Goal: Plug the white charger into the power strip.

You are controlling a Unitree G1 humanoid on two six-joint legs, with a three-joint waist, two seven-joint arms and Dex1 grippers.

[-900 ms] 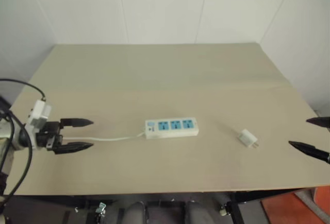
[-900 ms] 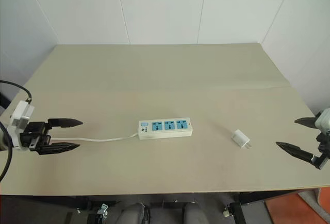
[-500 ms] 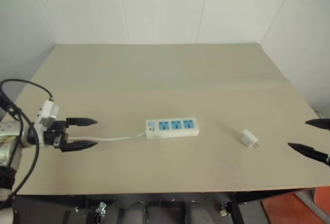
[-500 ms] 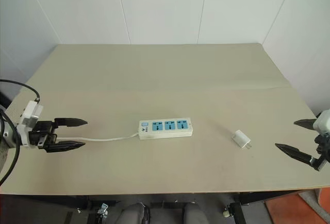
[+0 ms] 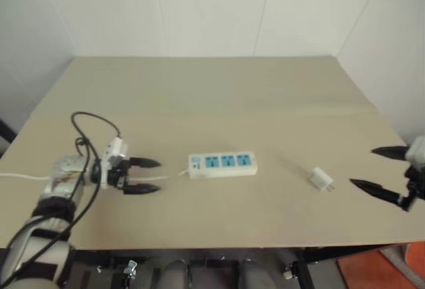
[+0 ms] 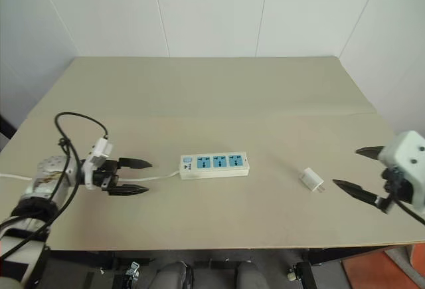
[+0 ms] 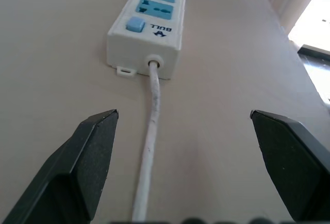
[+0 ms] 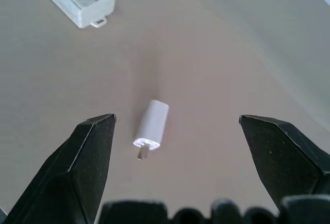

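One tan table (image 5: 219, 90). One power strip (image 5: 222, 165) near table middle, long axis left-right, three blue sockets face up, switch end and thin white cord (image 5: 174, 175) point left. Left gripper (image 5: 148, 175) just left of strip, fingers apart, straddling cord, holding nothing. One white charger (image 5: 320, 179) lies on side, well right of strip, prongs toward right front. Right gripper (image 5: 373, 167) near charger's right, fingers apart, empty.

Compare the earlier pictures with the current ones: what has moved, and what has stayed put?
The left gripper has travelled along the table toward the power strip, its open fingers now straddling the cord. The right gripper has moved in toward the white charger, also open. Nothing was grasped. Power strip and charger lie where they were.
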